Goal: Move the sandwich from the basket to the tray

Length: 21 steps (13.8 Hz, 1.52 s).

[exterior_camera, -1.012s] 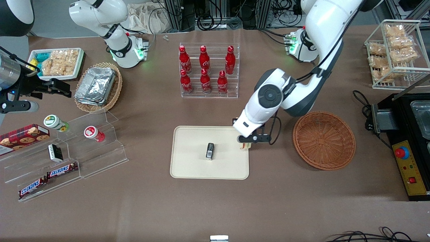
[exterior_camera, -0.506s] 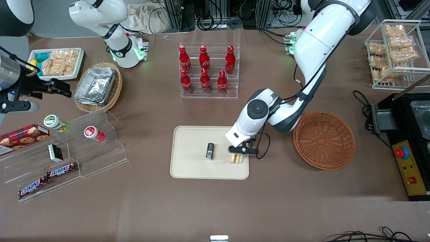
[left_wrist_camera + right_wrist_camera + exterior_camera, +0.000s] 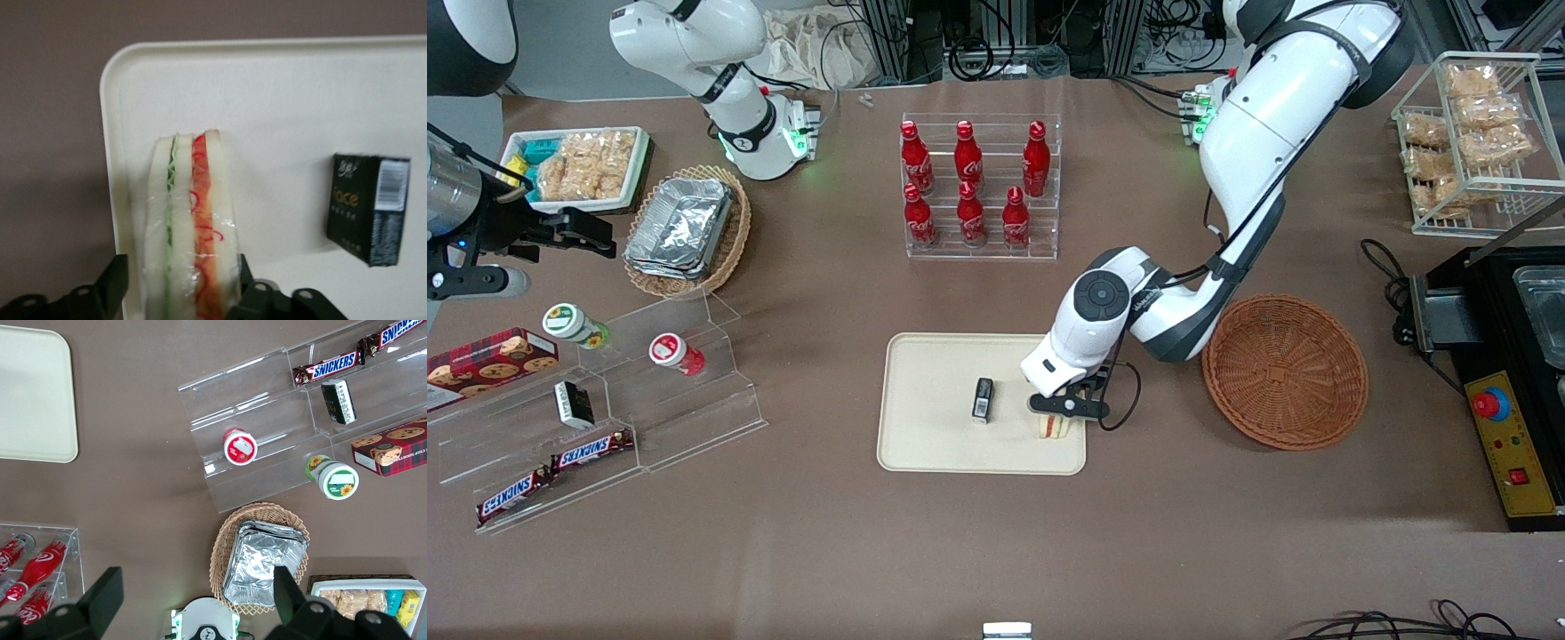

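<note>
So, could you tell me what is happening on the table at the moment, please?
The left arm's gripper is opening around the wrapped sandwich and letting it go on the cream tray, near the edge closest to the wicker basket. The basket holds nothing. A small black box lies on the tray beside the sandwich.

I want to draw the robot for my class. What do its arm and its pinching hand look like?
The working arm is chunky and glossy white, with dark grey bands at its joints and a round dark cap on the wrist. A thin black cable loops beside it. Green lights glow at its base. The gripper, over the tray, is black, with two flat fingers.
</note>
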Motion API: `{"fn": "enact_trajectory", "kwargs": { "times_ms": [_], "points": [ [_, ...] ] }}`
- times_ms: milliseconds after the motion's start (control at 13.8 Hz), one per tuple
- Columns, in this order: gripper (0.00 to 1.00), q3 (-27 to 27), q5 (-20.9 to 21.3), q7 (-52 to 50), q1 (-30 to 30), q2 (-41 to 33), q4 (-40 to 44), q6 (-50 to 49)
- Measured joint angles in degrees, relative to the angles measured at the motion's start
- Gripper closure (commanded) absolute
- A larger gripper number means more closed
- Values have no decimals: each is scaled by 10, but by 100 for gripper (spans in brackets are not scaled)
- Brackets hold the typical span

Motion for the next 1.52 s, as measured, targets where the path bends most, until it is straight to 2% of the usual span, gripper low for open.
{"fn": "enact_trajectory", "kwargs": {
  "times_ms": [145, 361, 506, 651, 867, 1084, 1301, 1518],
  "points": [
    [0, 0, 0, -12, 1, -27, 10, -36],
    [0, 0, -9, -19, 6, -107, 20, -184],
    [0, 0, -50, 10, 28, -160, 21, -249],
    [0, 8, -104, 81, 44, -204, 21, -315],
    [0, 66, -163, 186, 45, -267, 20, -401],
    [0, 149, -211, 298, 46, -343, 3, -458],
    [0, 226, -222, 407, 49, -427, -44, -508],
    [0, 268, -222, 442, 50, -487, -93, -511]
  ]
}}
